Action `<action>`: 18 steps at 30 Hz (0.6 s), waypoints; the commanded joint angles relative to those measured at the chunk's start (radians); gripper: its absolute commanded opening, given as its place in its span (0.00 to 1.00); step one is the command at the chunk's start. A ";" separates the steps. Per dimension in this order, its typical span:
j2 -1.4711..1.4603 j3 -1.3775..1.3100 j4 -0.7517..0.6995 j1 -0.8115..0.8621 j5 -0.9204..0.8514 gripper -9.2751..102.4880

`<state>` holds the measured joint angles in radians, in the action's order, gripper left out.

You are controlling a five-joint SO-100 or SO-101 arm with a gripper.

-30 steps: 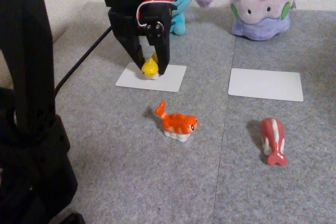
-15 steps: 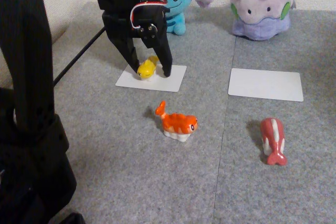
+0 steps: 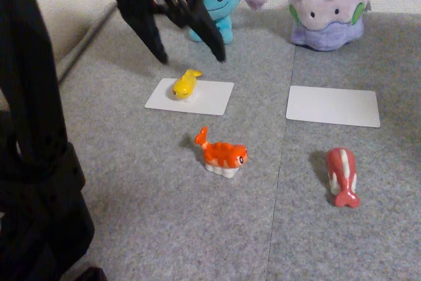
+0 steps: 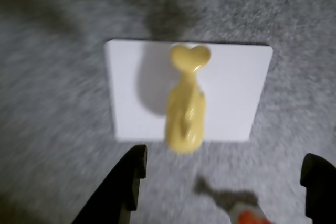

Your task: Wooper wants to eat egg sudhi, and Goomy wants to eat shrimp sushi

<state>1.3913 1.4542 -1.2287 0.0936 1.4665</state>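
Note:
The blue Wooper (image 3: 217,1) sits at the back, partly hidden by my arm. Lilac Goomy (image 3: 327,8) sits at the back right. The yellow egg sudhi (image 3: 185,84) (image 4: 185,103) lies on the left white card (image 3: 207,99) (image 4: 231,98) in front of Wooper. The orange shrimp sushi (image 3: 223,154) stands on the carpet, nearer the camera; its orange edge (image 4: 252,219) shows at the bottom of the wrist view. My gripper (image 3: 191,57) (image 4: 223,174) hangs open above the egg sudhi, with nothing between its fingers.
A second white card (image 3: 333,105) lies in front of Goomy. A red-and-white striped toy (image 3: 343,177) lies on the grey carpet at the right. My black arm (image 3: 33,129) fills the left edge of the fixed view.
My gripper has let go of the egg sudhi, opened partway and risen off the card. The egg sudhi now lies free on the left card.

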 commanded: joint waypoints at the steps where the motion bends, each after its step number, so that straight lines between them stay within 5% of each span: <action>1: 0.144 -0.048 -0.067 -0.018 -0.029 0.39; 14: 0.543 -0.037 -0.469 0.075 -0.568 0.39; 18: 0.578 -0.017 -0.472 0.183 -0.719 0.39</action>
<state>1.9282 1.4511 -1.6766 0.2132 0.8391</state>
